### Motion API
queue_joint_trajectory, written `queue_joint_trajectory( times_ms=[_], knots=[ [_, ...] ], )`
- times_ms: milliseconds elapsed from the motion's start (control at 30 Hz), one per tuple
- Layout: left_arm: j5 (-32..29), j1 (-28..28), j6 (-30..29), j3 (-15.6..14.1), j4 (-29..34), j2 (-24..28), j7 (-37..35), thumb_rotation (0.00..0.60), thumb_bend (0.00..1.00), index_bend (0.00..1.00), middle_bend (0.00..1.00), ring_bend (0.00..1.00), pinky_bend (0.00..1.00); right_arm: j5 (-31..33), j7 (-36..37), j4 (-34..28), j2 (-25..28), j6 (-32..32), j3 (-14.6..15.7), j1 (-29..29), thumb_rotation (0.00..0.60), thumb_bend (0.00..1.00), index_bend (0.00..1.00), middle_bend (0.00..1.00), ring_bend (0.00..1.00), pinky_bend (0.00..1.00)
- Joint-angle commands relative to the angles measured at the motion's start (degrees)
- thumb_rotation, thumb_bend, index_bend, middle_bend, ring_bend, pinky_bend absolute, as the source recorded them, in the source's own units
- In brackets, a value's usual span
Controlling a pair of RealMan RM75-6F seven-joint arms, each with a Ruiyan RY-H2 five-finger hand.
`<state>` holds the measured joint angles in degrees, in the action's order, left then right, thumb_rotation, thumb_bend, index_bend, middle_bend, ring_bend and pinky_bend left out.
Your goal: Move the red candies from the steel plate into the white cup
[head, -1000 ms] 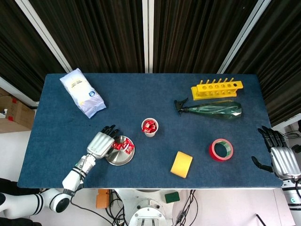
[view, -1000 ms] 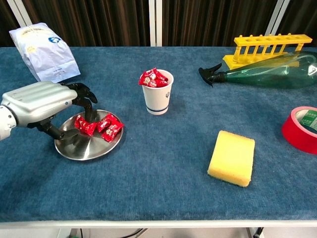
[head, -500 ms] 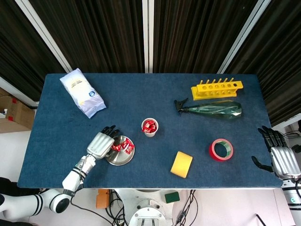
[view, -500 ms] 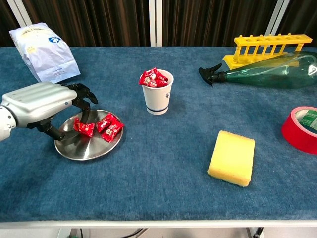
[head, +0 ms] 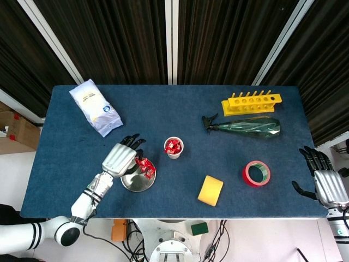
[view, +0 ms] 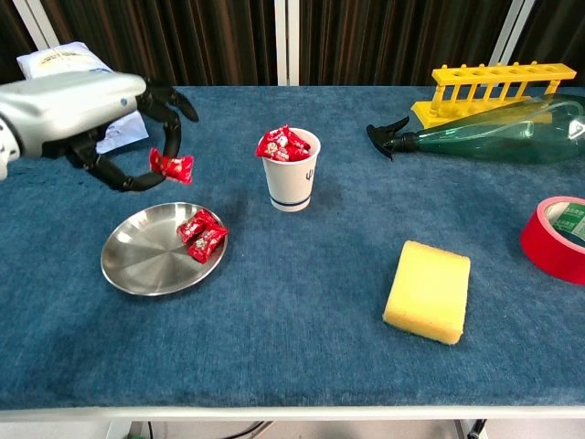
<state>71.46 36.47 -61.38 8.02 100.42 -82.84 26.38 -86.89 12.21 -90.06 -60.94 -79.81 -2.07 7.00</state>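
Observation:
My left hand (view: 82, 114) (head: 120, 159) hangs above the steel plate (view: 146, 265) (head: 133, 184) and pinches one red candy (view: 172, 166) between thumb and a fingertip. Two more red candies (view: 203, 234) (head: 147, 170) lie at the plate's right edge. The white cup (view: 292, 171) (head: 174, 147) stands upright to the right of the plate, with several red candies heaped in its mouth. My right hand (head: 325, 183) rests open at the table's far right edge, away from everything.
A white bag (head: 95, 107) lies at the back left. A yellow sponge (view: 428, 291), red tape roll (view: 556, 238), green spray bottle (view: 494, 133) and yellow tube rack (view: 494, 84) occupy the right half.
My left hand has risen off the plate with one red candy pinched in it, moving up and slightly toward the cup. Two candies stay on the plate. The right hand is still.

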Motion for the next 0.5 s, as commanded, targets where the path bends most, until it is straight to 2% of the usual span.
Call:
queue_joint_trajectory(
  times_ms=[33, 167, 267, 400, 500],
  knots=[
    [-7.63, 4.44, 2.02, 5.31, 5.24, 1.48, 5.86, 0.600, 0.34, 0.54, 0.18, 0.05, 0.16, 0.06, 0.06, 0.06, 0.01, 0.09, -0.03, 0.04, 0.600, 0.28, 0.01, 0.00, 0.00, 0.00],
    [-15.74, 9.56, 2.93, 8.52, 5.34, -1.23, 12.07, 0.600, 0.34, 0.54, 0.19, 0.05, 0.16, 0.05, 0.14, 0.11, 0.06, 0.17, -0.03, 0.09, 0.600, 0.28, 0.01, 0.00, 0.00, 0.00],
    [-20.60, 13.72, 3.66, 9.84, 1.90, -4.32, 15.82, 0.600, 0.34, 0.52, 0.19, 0.05, 0.16, -0.37, 0.29, 0.16, 0.08, -0.13, 0.09, 0.00, 0.600, 0.28, 0.01, 0.00, 0.00, 0.00],
    [-24.50, 17.81, 3.91, 11.98, -3.88, -8.83, 15.84, 0.600, 0.34, 0.52, 0.19, 0.06, 0.16, -0.46, 0.91, 0.33, 0.26, -0.12, 0.15, -0.01, 0.600, 0.28, 0.01, 0.00, 0.00, 0.00],
    [-26.78, 19.45, 4.25, 12.45, -6.48, -10.70, 15.35, 0.600, 0.35, 0.52, 0.21, 0.07, 0.16, -0.29, 1.51, 0.53, 0.36, -0.09, -0.01, 0.05, 0.600, 0.28, 0.01, 0.00, 0.00, 0.00]
  ],
)
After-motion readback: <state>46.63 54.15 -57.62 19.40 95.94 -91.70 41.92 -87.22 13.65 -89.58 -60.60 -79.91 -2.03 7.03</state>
